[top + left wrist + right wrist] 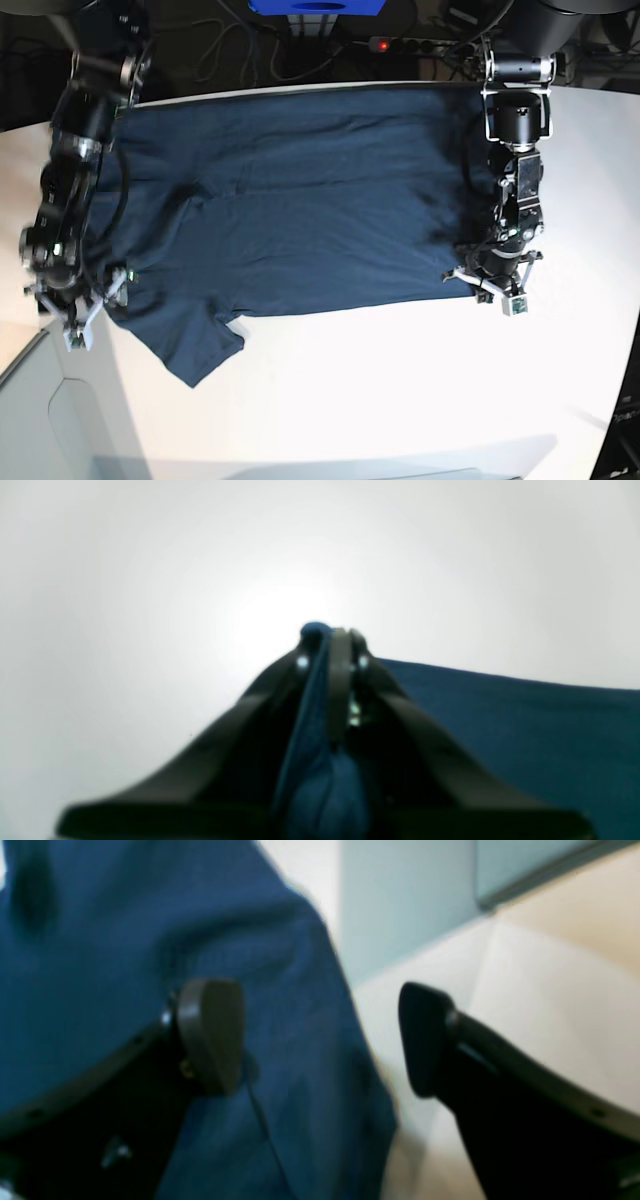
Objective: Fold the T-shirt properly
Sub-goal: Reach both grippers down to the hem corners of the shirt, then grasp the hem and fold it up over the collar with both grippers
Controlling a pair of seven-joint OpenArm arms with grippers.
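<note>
The dark navy T-shirt (300, 210) lies spread flat on the white table (400, 400), with one sleeve (200, 350) sticking out toward the front left. My left gripper (488, 283) sits at the shirt's front right corner. In the left wrist view it (331, 636) is shut on a bunched fold of the blue cloth (320, 780), and more of the shirt (525, 730) lies flat to the right. My right gripper (92, 308) is at the shirt's left edge. In the right wrist view it (320, 1040) is open, one finger (210, 1035) over the cloth (100, 965), the other finger (425, 1040) over bare table.
Behind the table's far edge are cables, a power strip with a red light (378, 43) and a blue object (320, 6). The table's edge runs diagonally at the lower left (40, 350). The white tabletop stretches out in front of the shirt.
</note>
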